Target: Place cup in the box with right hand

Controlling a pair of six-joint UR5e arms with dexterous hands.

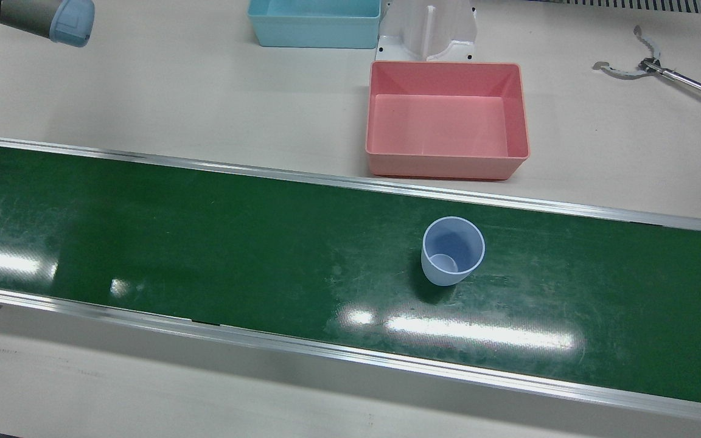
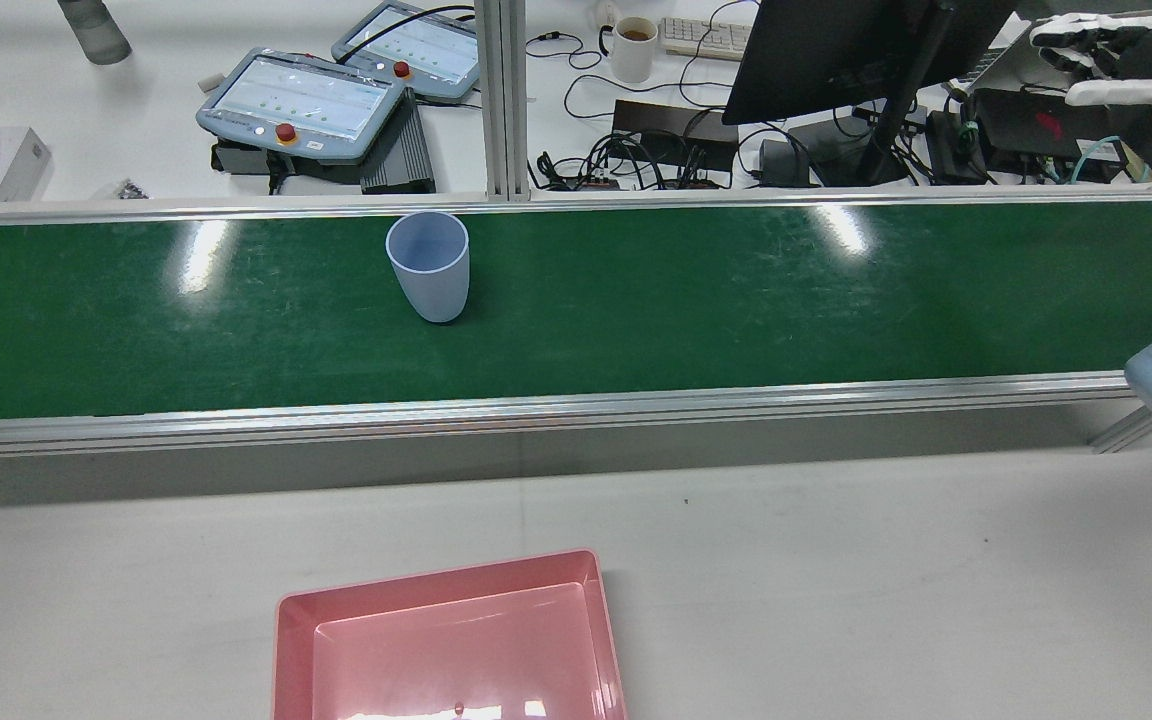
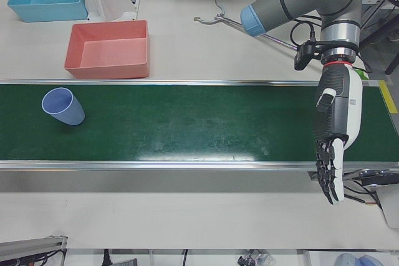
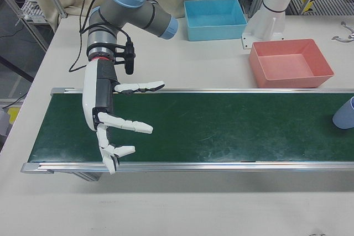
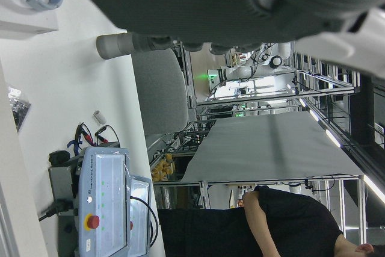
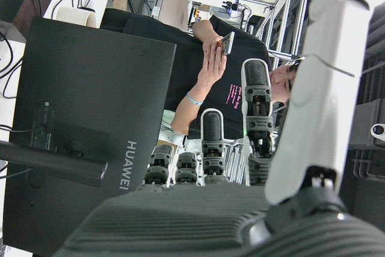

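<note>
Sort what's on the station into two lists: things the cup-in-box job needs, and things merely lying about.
For the job:
- blue cup, upright on the green conveyor belt
- pink box, empty, on the table beside the belt
- right hand, open, fingers spread, far from the cup

Lying about:
- blue box
- metal tongs
- left hand, open, idle at the belt's other end

Grey tubular arms with pale blue joint caps; white-shelled right hand (image 4: pixel 108 122) and left hand (image 3: pixel 335 130) with black-jointed fingers, red wrist rings, black cables along the forearms
</note>
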